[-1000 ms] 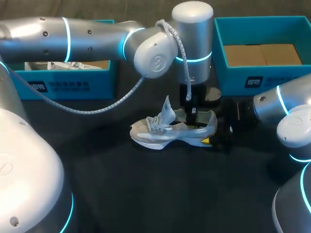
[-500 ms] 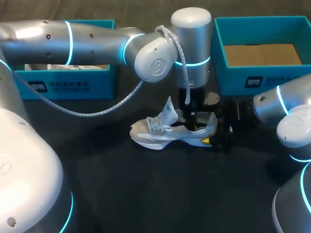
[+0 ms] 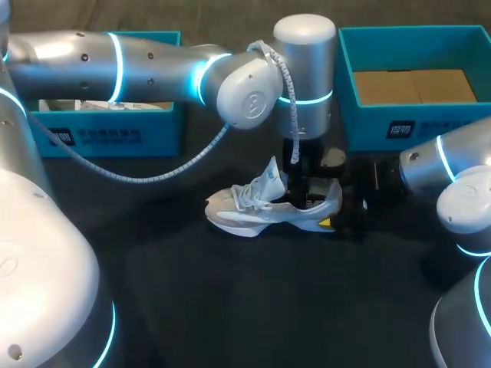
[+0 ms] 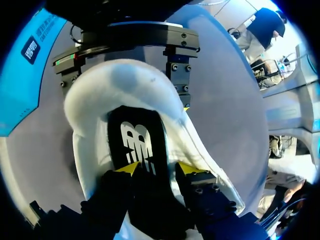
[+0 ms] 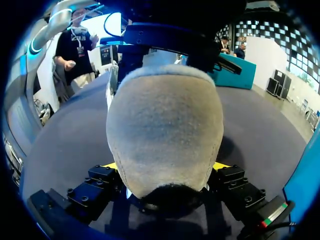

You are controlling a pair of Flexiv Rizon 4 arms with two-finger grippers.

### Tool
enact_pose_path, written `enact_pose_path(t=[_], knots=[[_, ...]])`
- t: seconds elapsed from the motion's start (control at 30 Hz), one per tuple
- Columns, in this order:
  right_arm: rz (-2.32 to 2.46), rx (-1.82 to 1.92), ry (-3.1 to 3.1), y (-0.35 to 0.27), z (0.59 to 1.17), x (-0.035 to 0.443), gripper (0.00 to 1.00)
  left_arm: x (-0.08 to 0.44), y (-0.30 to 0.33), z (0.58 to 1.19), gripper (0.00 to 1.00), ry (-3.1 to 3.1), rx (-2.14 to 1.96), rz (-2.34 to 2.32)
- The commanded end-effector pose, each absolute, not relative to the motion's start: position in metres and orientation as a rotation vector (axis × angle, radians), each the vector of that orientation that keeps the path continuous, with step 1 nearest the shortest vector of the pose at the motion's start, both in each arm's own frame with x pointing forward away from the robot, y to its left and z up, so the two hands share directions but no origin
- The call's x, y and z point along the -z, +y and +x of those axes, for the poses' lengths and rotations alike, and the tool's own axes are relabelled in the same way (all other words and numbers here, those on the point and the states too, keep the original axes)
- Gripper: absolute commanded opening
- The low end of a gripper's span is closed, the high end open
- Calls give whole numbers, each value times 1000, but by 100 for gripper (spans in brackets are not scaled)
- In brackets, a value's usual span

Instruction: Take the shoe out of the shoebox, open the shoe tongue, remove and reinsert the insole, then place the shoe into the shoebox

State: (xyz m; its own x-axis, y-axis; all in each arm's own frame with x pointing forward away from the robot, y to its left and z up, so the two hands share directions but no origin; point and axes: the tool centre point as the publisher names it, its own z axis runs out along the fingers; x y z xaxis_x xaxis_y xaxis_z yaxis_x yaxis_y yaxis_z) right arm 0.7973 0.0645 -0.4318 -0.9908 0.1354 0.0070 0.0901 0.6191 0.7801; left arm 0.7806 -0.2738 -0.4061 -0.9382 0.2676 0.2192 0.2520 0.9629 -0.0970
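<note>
the shoe (image 3: 261, 208) stands on its sole on the dark table (image 3: 230, 307), outside both boxes, between the left teal box (image 3: 107, 136) and the right teal box (image 3: 418, 126). my right gripper (image 5: 165, 167) is clamped on its heel, one yellow tip pressed at each side. my left gripper (image 4: 160, 169) comes straight down into the shoe's opening. its fingers stand apart, with their tips down at the black insole (image 4: 135, 137), which lies inside the shoe. the tongue (image 3: 270, 178) sticks up just beside my left gripper, on the toe side.
</note>
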Motion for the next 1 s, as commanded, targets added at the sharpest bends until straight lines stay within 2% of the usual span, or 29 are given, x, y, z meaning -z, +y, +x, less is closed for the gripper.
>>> enact_pose_path(t=[0.03, 0.33, 0.47, 0.63, 0.67, 1.0], knots=[[196, -1330, 2781, 68, 796, 437, 0, 432, -278, 778, 49, -2914, -87, -404], [196, -1330, 2781, 68, 796, 437, 0, 452, -281, 783, 40, -3010, -80, -434], [196, -1330, 2781, 68, 796, 437, 0, 459, -283, 785, 23, -3036, -56, -441], [196, -1330, 2781, 68, 796, 437, 0, 465, -282, 790, 8, -3052, -21, -428], [196, -1330, 2781, 68, 796, 437, 0, 464, -281, 791, 1, -3059, -13, -422], [196, -1330, 2781, 68, 796, 437, 0, 428, -266, 801, 0, -3123, -39, -363]])
